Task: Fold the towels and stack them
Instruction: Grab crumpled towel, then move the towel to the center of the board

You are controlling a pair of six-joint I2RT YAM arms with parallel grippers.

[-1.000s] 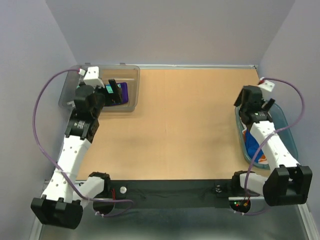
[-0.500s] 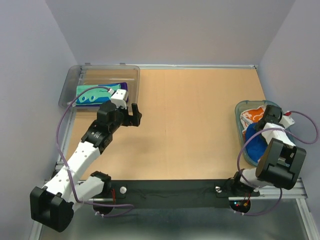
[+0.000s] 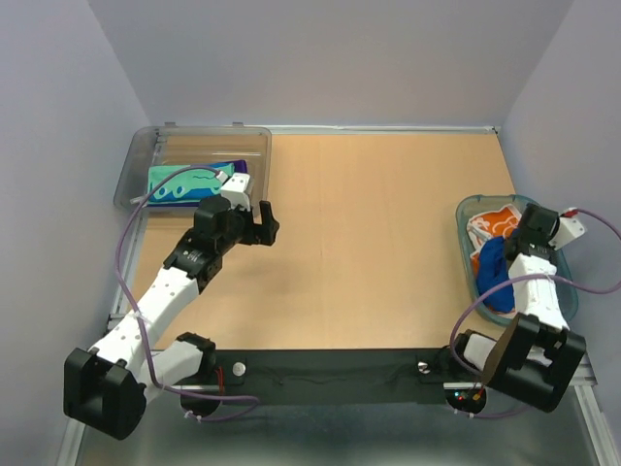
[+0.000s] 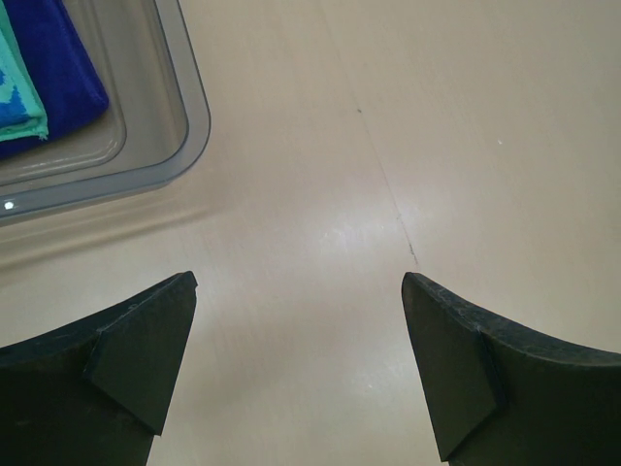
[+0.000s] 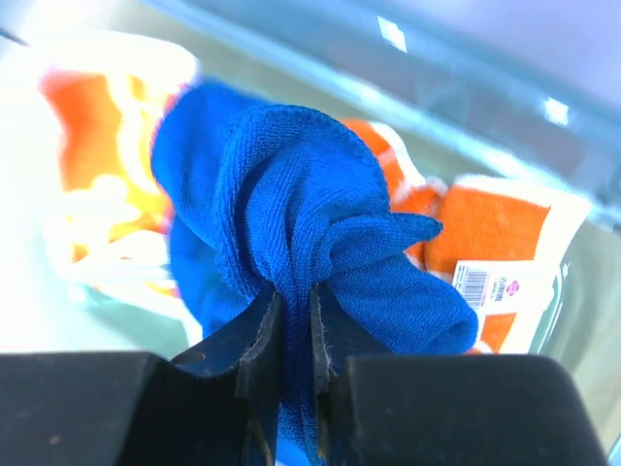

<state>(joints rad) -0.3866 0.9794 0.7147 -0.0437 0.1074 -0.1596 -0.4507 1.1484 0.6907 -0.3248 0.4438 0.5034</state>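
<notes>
A royal blue towel (image 5: 291,184) is bunched up and pinched between the fingers of my right gripper (image 5: 296,303), which is shut on it. In the top view this blue towel (image 3: 492,264) and the right gripper (image 3: 512,254) are over the teal basket (image 3: 462,216). Under it lies a white towel with orange prints (image 5: 490,218), also seen in the basket (image 3: 495,221). A mint green towel with teal squiggles (image 3: 189,183) lies on a purple towel (image 3: 240,168) in the grey bin (image 3: 194,132). My left gripper (image 3: 260,221) hangs open over bare table, just right of the bin (image 4: 190,126).
The wooden table (image 3: 369,233) stretches between bin and basket. The basket's clear wall (image 5: 466,78) stands close behind the lifted towel. Purple cables loop round both arms. Grey walls close in on three sides.
My right gripper has shut on the blue towel in the basket and gathered it up. My left arm has drawn back out of the bin to the table beside it.
</notes>
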